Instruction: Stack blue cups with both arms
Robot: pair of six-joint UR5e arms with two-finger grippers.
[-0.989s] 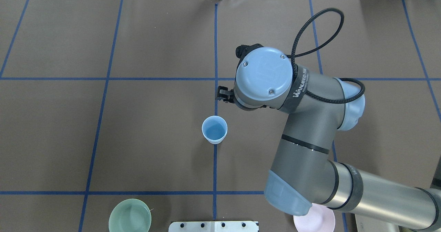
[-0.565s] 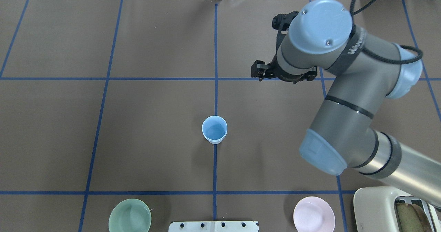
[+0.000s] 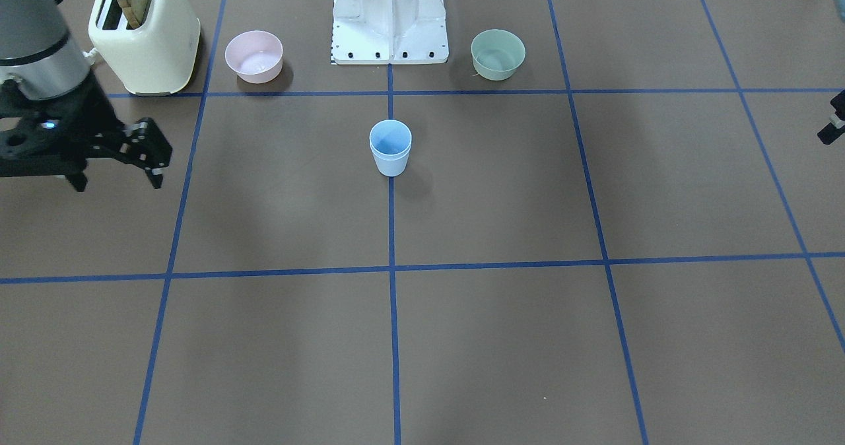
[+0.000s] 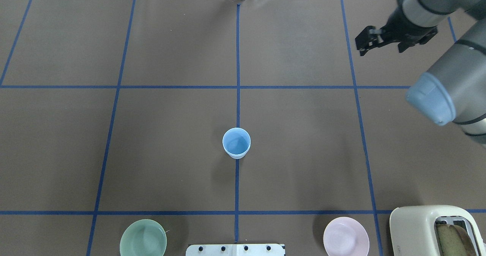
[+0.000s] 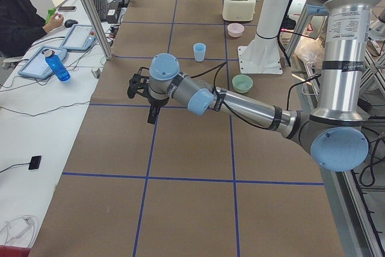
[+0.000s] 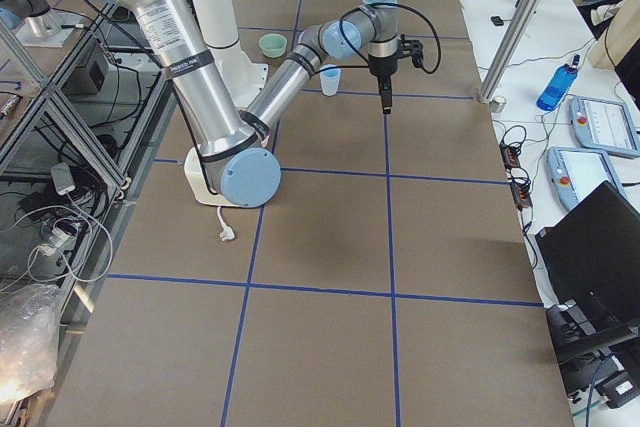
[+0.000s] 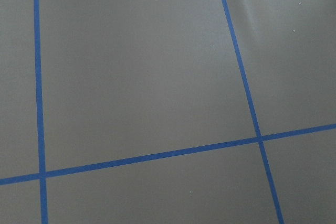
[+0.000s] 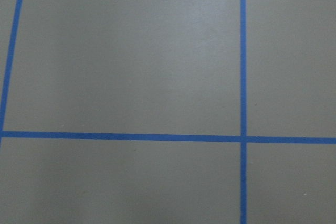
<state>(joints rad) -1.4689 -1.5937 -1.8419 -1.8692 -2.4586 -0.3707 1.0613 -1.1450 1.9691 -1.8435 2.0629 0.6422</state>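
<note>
Cups [image 3: 390,148]: nested one inside the other, two rims showing in the front view; upright on the centre tape line [image 4: 237,180], mid-counter [image 4: 171,153].
Right pincer [image 3: 117,175]: fingers apart, holding nothing; raised off the counter, well away from the cups, near the toaster [image 3: 148,35] side.
Left pincer [image 5: 142,97]: out at the far left of the counter, well apart from the cups; apart or together cannot be told; nothing seen in it.
Done: stacking looks complete, judging by the double rim and the single stack standing free of both pincers.
Left: likely nothing but parking the arms; no loose cup visible anywhere.
Wrist views: bare counter and tape lines only, no cup in sight.
Bystanders: pink bowl [image 3: 254,55] and green bowl [image 3: 498,53] by the pedestal [image 3: 389,16], untouched by either pincer; bread in the toaster slot.
Writing: none legible on cups, bowls or toaster; vertical lettering on the arm column in the left side view too small to read.
</note>
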